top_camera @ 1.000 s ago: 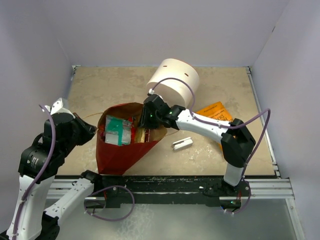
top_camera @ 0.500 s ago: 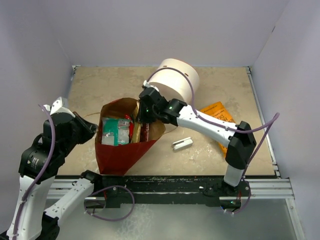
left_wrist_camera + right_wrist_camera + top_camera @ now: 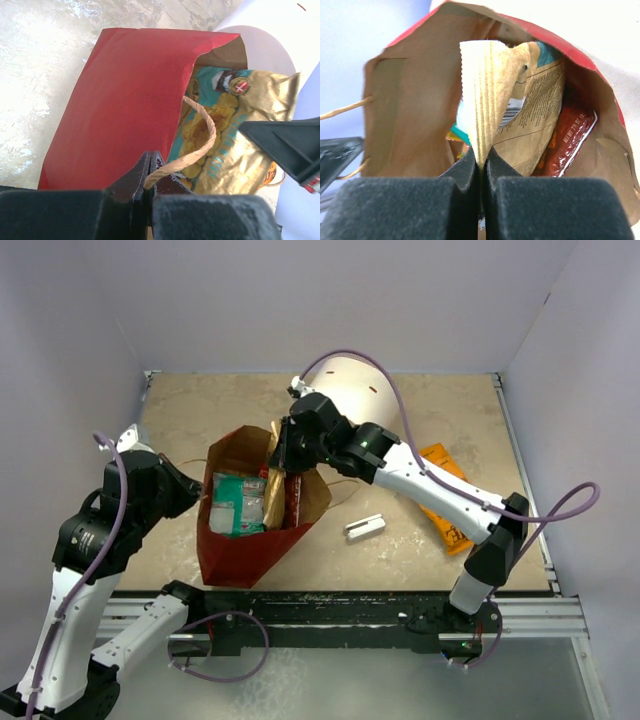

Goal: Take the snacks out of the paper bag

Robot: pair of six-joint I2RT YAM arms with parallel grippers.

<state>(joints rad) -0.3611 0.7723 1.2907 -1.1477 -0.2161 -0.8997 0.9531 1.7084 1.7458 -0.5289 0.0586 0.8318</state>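
Pinching the yellow packet (image 3: 492, 85) by its crimped seal, right gripper (image 3: 481, 156) clenched; likely light, crinkly, slippery; left gripper (image 3: 150, 167) clamps the handle (image 3: 202, 142) of the bag (image 3: 125, 90).

From the near left corner the left arm (image 3: 90, 540) climbs off its base. Its elbow is folded and its wrist is turned inward toward the middle. Its jaws are squeezed tight together, pinching a twine handle (image 3: 200, 145) between them. The right arm (image 3: 430, 480) reaches from the near right base up and across to the left. Its forearm is stretched long and its wrist tips downward. Its jaws are pressed flat as well, nipping the crimped top edge of a golden snack packet (image 3: 485, 90). The two wrists sit near each other without touching.
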